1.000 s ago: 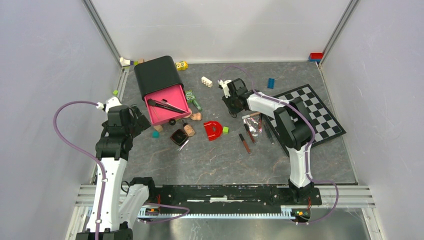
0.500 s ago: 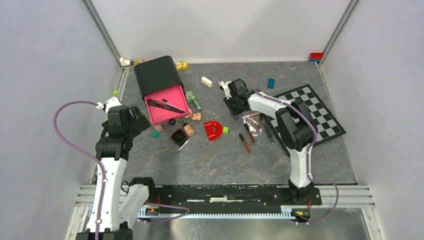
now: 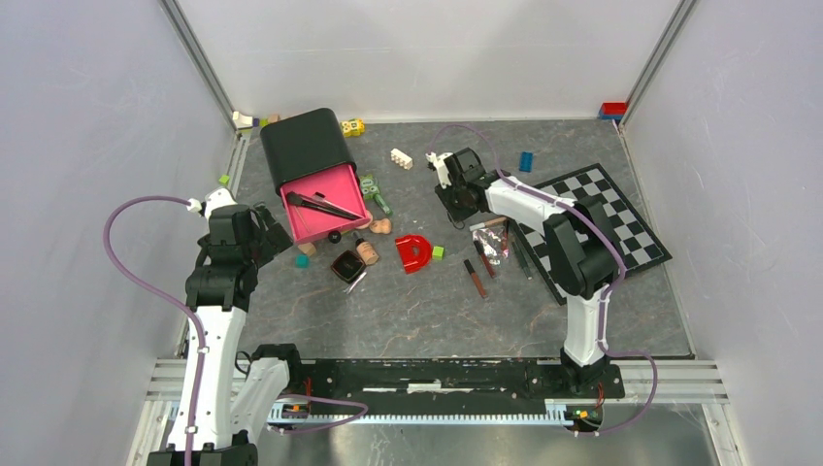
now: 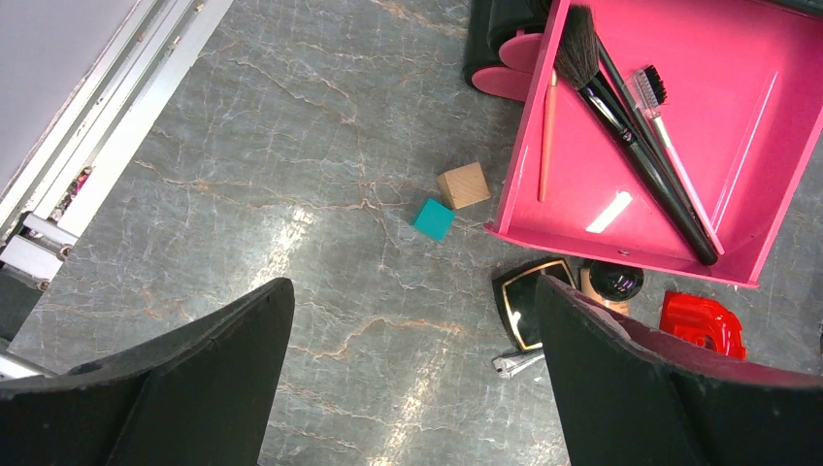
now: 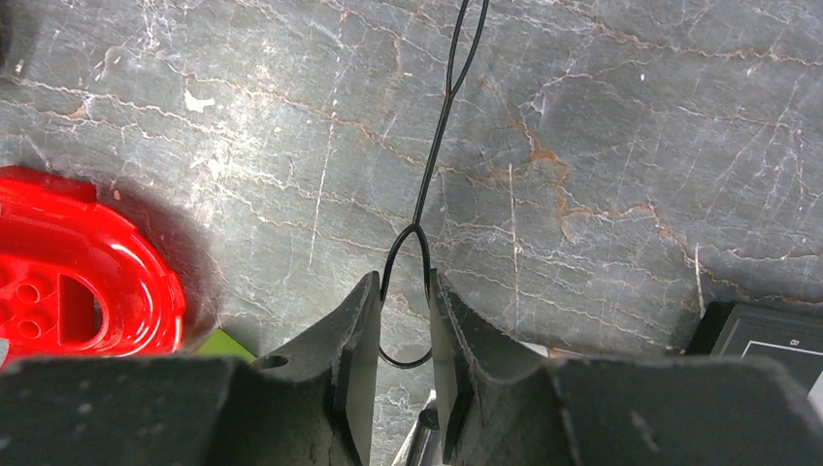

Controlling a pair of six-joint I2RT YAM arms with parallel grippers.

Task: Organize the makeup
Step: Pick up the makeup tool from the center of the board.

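Note:
My right gripper (image 5: pixel 403 282) is slightly open around a thin black loop of cord (image 5: pixel 435 146) that runs from between its fingers across the marble floor. In the top view this gripper (image 3: pixel 454 206) hangs right of the red D-shaped piece (image 3: pixel 414 253). My left gripper (image 4: pixel 412 286) stands open over bare floor, left of the pink drawer (image 4: pixel 767 146). The drawer holds a black brush (image 4: pixel 631 146), a pink pencil (image 4: pixel 547 136) and a small spoolie brush (image 4: pixel 670 146). A square black compact (image 4: pixel 524 313) and a black-capped bottle (image 4: pixel 609 282) lie below the drawer. Dark-red tubes (image 3: pixel 475 278) lie near the checkerboard.
A black box (image 3: pixel 303 144) sits behind the pink drawer. A wooden cube (image 4: pixel 463 184) and a teal cube (image 4: pixel 433 218) lie beside the drawer. A checkerboard (image 3: pixel 597 218) is at the right. Toy bricks (image 3: pixel 401 158) are scattered at the back. A peach sponge (image 3: pixel 380 226) lies by the drawer.
My right gripper has drifted slightly to the right and toward the back, still slightly open around the loop. The left arm has not moved.

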